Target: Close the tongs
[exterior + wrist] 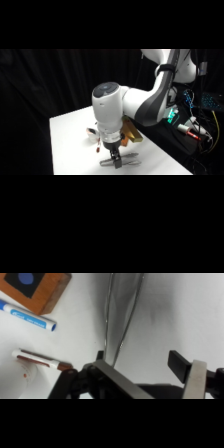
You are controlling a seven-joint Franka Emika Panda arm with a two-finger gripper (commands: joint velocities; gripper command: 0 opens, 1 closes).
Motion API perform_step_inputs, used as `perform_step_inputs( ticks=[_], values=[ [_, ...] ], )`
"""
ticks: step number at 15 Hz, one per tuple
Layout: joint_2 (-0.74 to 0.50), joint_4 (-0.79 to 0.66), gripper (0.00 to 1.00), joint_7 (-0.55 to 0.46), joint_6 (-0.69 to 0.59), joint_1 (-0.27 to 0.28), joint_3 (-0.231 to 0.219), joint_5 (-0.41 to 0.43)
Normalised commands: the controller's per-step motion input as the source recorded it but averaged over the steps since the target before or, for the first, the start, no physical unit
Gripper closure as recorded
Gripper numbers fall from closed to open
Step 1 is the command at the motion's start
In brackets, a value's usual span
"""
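While the white table (pixel 70 145) carries everything, the gripper (pixel 117 161) hangs low over it with its jaws spread wide, either side of the tongs (pixel 120 316) and clamped on nothing. Behind sits a brown block (pixel 37 289), with a blue-and-white marker (pixel 30 319) beside it. Thin, silvery and glossy, the tongs look light, springy and likely slippery; their two arms lie slightly apart, not yet pressed together. Squeezing across both arms midway along seems the best hold.

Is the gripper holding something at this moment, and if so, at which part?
Nothing is held yet. The gripper has open jaws set astride the tongs, partway along their two arms, without pressing them.
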Motion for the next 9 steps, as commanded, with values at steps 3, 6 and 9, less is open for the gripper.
perform_step_inputs(
  ticks=[3, 6, 9],
  values=[
    [-0.31, 0.05, 0.00, -0.29, -0.39, -0.150, 0.131, -0.103],
    [-0.22, 0.09, 0.00, -0.34, -0.31, -0.190, 0.173, -0.025],
    [-0.14, 0.12, 0.00, -0.36, -0.20, -0.185, 0.164, 0.008]
  ],
)
